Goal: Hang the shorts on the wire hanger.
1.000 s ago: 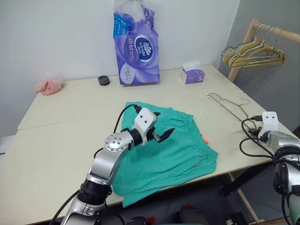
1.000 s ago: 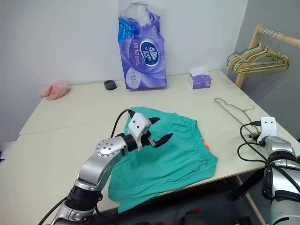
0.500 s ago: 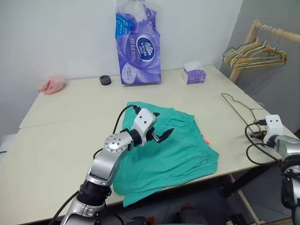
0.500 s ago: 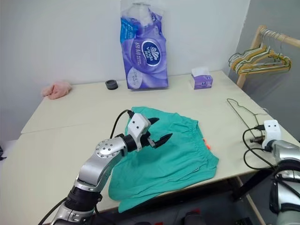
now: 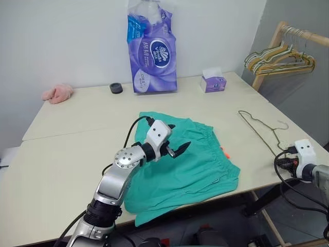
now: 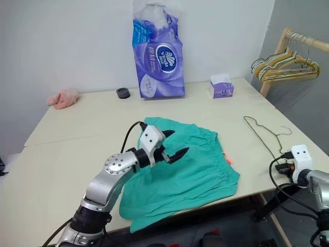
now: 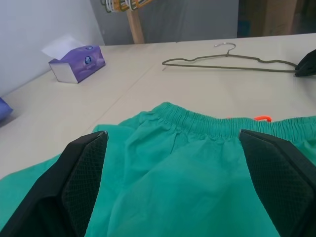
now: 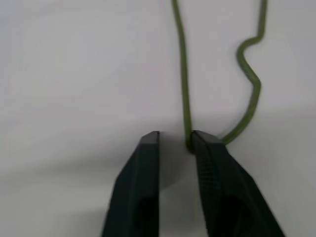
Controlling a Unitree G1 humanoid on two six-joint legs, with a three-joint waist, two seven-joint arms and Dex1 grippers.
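the right gripper (image 8: 175, 138) sits low at the near right edge of the table (image 5: 77, 134), its fingers parted by a narrow gap. the near corner of the wire hanger (image 8: 181, 74) rests just inside one fingertip, touching it but not pinched, so i'd call that hand released and gripping nothing. the hanger lies flat on the right side of the table, well apart from the shorts (image 5: 195, 170). these are spread in the middle, with their near part drooping over the front edge. the left gripper (image 5: 178, 137) hovers over the shorts with its fingers spread wide and nothing in them. the worry from here is that thin wire: it lies flat against the tabletop, and fingers closing a little off line could skate over it or nudge it sideways. as it is so close to the table's edge, a bad push could tip it off. the shorts could also slide off the front if tugged carelessly, since part of them already overhangs. compared with a moment ago, the hanger has swung round and come nearer the front edge. the right hand has drawn back toward that edge too, while the left hand has kept its place above the shorts.
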